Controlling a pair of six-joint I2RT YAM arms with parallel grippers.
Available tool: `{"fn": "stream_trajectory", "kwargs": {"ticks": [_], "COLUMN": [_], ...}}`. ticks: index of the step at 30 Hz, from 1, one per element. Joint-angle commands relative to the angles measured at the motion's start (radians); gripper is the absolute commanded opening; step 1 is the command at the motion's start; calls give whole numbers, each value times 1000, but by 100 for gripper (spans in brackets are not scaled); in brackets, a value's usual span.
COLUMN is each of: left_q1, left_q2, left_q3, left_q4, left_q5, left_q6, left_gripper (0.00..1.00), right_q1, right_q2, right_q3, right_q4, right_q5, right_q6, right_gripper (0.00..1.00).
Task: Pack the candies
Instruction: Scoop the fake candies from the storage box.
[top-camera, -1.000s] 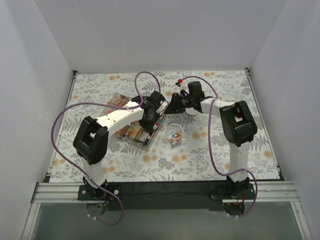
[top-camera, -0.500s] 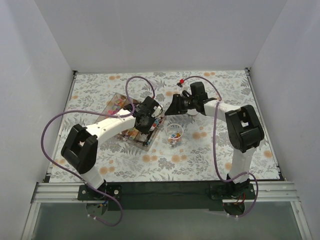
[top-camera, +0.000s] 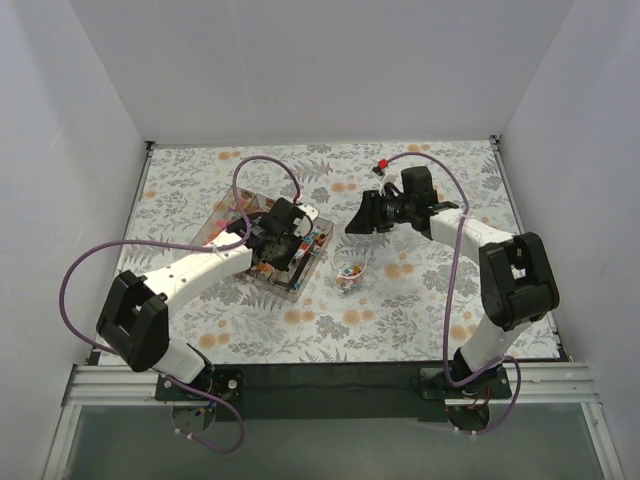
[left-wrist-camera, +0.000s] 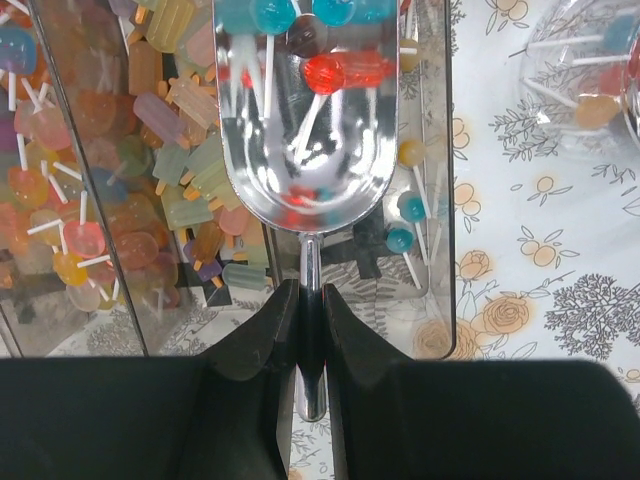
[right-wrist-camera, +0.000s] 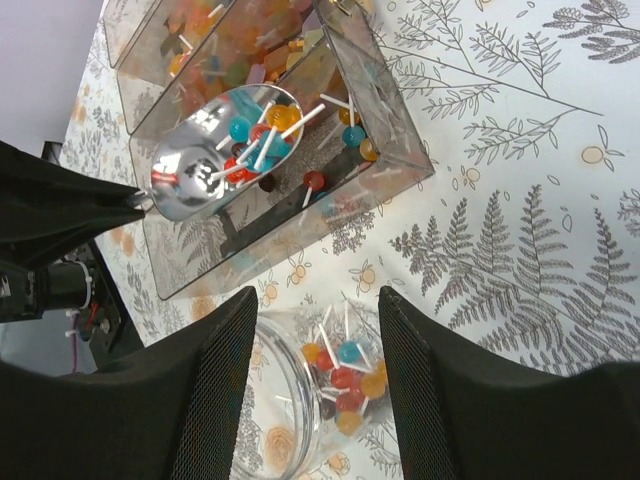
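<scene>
While the left gripper (left-wrist-camera: 310, 300) is clamped on the thin handle of the shiny metal scoop (left-wrist-camera: 310, 150), the scoop's bowl hangs over the right-hand compartment of the clear plastic compartment box (top-camera: 292, 287). The box sits left of centre on the flower-print tablecloth (top-camera: 420, 300). The candies (left-wrist-camera: 325, 72) are small round lollipops on white sticks. A handful lies in the scoop, a few more sit on the floor of that compartment, and pastel ice-lolly sweets fill the middle compartment, with more round lollipops in the far-left one.

Just right of the box, on its near side, stands a small clear plastic cup (right-wrist-camera: 285, 440) with another cluster of lollipops in its bottom. The right gripper (right-wrist-camera: 318, 300) hovers above the cup, its fingers apart with nothing between them.

These sweets look light, hard and round, so they would probably roll off smooth metal at any tilt, and their sticks may snag together. They are best handled through the scoop, held level by its handle and then tipped over the cup. The thin cup seems easy to knock over, so steadying it by its wall would help.
</scene>
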Motion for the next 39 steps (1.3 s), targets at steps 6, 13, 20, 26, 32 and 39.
{"fn": "stream_trajectory", "kwargs": {"ticks": [6, 13, 20, 26, 32, 39], "left_q1": [-3, -3, -3, -4, -4, -27], "left_q2": [-139, -209, -275, -291, -318, -334], "left_q3": [-47, -90, -127, -109, -81, -35], "left_q4": [32, 34, 40, 6, -25, -71], "left_q5": [10, 23, 67, 84, 125, 171], "left_q6": [53, 99, 133, 188, 248, 294], "left_gripper": [0, 0, 0, 0, 0, 0], "right_q1": [-17, -22, -33, -40, -50, -68], "right_q2": [-150, -225, -282, -312, -345, -369], "right_q3": [-76, -133, -179, -199, -222, -246], "right_q4": [-81, -119, -142, -170, -183, -194], "right_q5": [41, 63, 78, 87, 92, 97], "right_q6": [-60, -77, -89, -100, -104, -109], "right_gripper": [59, 59, 59, 59, 59, 59]}}
